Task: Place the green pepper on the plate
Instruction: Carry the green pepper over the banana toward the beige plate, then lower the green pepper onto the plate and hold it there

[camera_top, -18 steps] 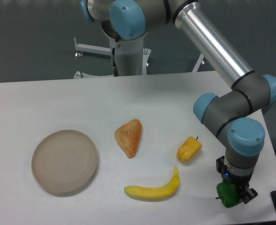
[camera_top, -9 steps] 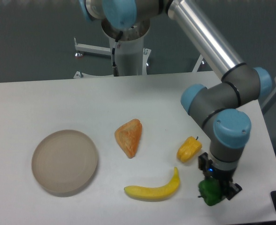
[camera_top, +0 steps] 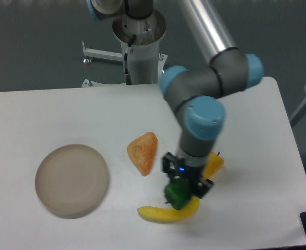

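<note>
The green pepper (camera_top: 177, 194) hangs in the air above the right end of the banana, with my gripper (camera_top: 182, 188) shut on it. It is dark green and glossy, and only its lower part shows under the fingers. The plate (camera_top: 72, 179) is a round beige dish lying at the left of the table, far to the left of the gripper, with nothing on it.
A yellow banana (camera_top: 166, 212) lies under the held pepper near the front edge. An orange triangular pastry (camera_top: 144, 151) sits between the plate and the gripper. A yellow pepper (camera_top: 213, 164) is partly hidden behind the wrist. The arm's base stands at the back.
The gripper has carried the green pepper leftward from the table's front right corner, past the yellow pepper, to above the banana. The other objects have not moved.
</note>
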You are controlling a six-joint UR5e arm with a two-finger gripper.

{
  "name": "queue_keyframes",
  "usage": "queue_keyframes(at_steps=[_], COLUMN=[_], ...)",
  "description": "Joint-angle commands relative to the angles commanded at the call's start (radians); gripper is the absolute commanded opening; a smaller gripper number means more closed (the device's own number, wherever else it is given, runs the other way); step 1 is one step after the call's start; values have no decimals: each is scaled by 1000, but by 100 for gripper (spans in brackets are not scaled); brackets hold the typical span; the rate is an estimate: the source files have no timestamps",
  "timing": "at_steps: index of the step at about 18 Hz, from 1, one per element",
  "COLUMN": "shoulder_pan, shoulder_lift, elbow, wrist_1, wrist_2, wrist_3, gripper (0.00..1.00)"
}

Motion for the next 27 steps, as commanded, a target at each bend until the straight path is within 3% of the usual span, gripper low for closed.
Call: queue_keyframes(at_steps=[2,4,12,20,27], shoulder_pan=[-42,-78,-210,-273,-278], shoulder_lift=[17,41,37,31,14], elbow=[-14,-66,-127,-208,-212], wrist_1=[-3,5,9,29,70], wrist_2=[2,-2,9,9,9], wrist_3=[-55,-126,-373,-438,-435], gripper=[37,37,38,38,38])
